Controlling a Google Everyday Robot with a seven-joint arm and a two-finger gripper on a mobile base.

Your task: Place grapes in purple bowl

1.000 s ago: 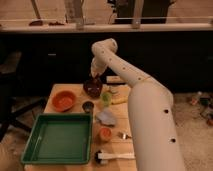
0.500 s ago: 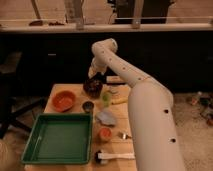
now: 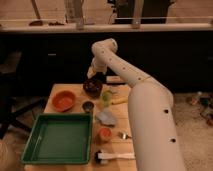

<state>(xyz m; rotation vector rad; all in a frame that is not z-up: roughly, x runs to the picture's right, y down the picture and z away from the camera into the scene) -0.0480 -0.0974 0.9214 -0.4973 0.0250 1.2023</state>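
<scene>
The purple bowl (image 3: pixel 93 88) stands at the far end of the wooden table (image 3: pixel 75 92). My gripper (image 3: pixel 93 75) hangs just above the bowl, at the end of the white arm that reaches in from the lower right. I do not see the grapes as a separate clump. They may be hidden by the gripper or inside the bowl, and I cannot tell which.
An orange bowl (image 3: pixel 63 100) sits left of the purple bowl, with a small dark cup (image 3: pixel 88 106) in front. A green tray (image 3: pixel 57 139) fills the near left. A green item (image 3: pixel 106 96), a yellow item (image 3: pixel 119 101), a grey cloth (image 3: pixel 106 118), an orange-red round item (image 3: pixel 104 134) and a brush (image 3: pixel 112 156) lie on the right.
The gripper has stayed over the purple bowl and has shifted only slightly. Nothing else on the table has moved.
</scene>
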